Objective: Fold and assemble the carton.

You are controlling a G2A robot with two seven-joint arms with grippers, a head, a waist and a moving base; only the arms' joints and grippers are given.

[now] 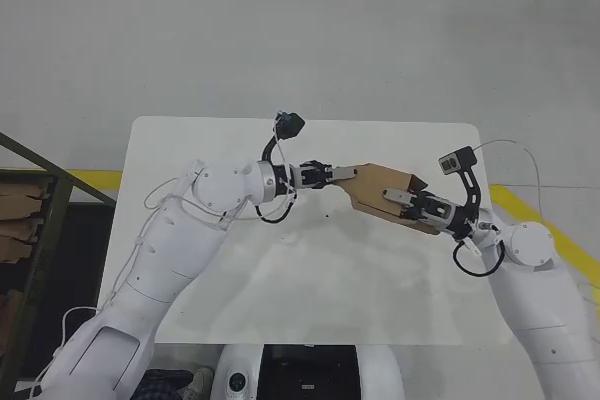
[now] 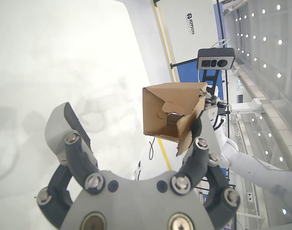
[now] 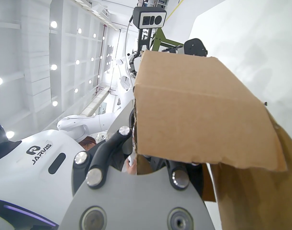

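Observation:
A brown carton hangs above the far right part of the white table, partly set up as a box. In the left wrist view its open end faces the camera, with inner flaps folded part way in. My right gripper is shut on the carton's wall from the right; in the right wrist view the carton covers one finger. My left gripper stands open at the carton's left end. One of its fingers rests against a loose, torn flap, and the other finger is well clear.
The table's far edge lies close behind the carton. A green rack with flat cardboard stands off the table's left side. Yellow floor tape runs past the table. Open tabletop lies in front of both arms.

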